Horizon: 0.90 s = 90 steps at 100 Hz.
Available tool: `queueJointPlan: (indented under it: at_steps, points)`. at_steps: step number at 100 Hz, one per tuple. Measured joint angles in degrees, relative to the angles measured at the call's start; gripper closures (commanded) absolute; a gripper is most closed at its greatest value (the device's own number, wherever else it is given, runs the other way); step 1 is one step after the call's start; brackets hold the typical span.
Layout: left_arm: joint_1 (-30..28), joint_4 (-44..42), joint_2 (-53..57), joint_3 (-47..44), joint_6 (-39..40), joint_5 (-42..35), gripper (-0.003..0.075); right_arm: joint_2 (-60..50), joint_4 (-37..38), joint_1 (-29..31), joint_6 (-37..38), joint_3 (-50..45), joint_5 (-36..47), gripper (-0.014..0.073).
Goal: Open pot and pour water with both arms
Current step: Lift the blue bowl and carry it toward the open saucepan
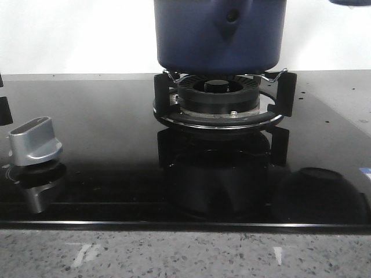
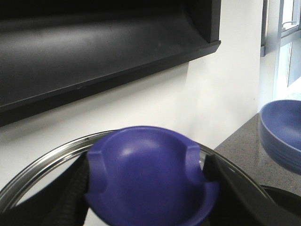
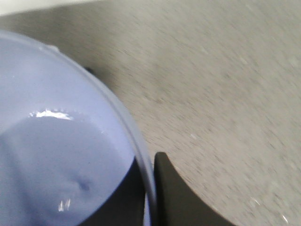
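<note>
Front view: pot (image 1: 220, 36) at top centre of frame, seated on the burner (image 1: 218, 99) supports; handle stub with its small hole faces the camera. Burner stands on a glossy black surface (image 1: 104, 133) that mirrors pot and burner. Silver knob (image 1: 35, 141) at left edge, middle height. Speckled counter (image 1: 185, 255) along the bottom of frame.

Left wrist view: left end effector (image 2: 150, 188) at bottom centre, its two dark fingers (image 2: 70, 193) clamped on either side of a blue lid knob (image 2: 150, 174). Steel rim of the lid (image 2: 42, 160) arcs behind the knob, lower left to lower right. Blue bowl (image 2: 282, 136) at right edge, held above the grey counter. Dark hood (image 2: 94, 52) fills the upper left.

Right wrist view: blurred. Bowl fills the left and lower left, water (image 3: 51, 174) inside it. One dark finger (image 3: 183, 197) of the right end effector (image 3: 153, 207) lies just outside the rim at bottom centre, a dark shape just inside it; appears clamped on the rim.
</note>
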<state>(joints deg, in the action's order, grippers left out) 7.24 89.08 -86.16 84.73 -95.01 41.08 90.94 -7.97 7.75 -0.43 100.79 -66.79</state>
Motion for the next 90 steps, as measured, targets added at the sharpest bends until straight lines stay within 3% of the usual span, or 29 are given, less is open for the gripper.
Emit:
queueJointPlan:
  at_steps: [25,45,90]
  points:
    - [0.00,0.00,0.00,0.00,0.00,0.00,0.0475,3.55,0.00,-7.52,0.00,7.85,0.10,0.0657]
    - [0.00,0.00,0.00,0.00,0.00,0.00,0.0374,5.17,-0.40,-13.15,-0.13,9.58,3.28,0.0657]
    - [0.00,0.00,0.00,0.00,0.00,0.00,0.0373,7.57,-0.40,-21.42,-3.83,9.57,15.09,0.0657]
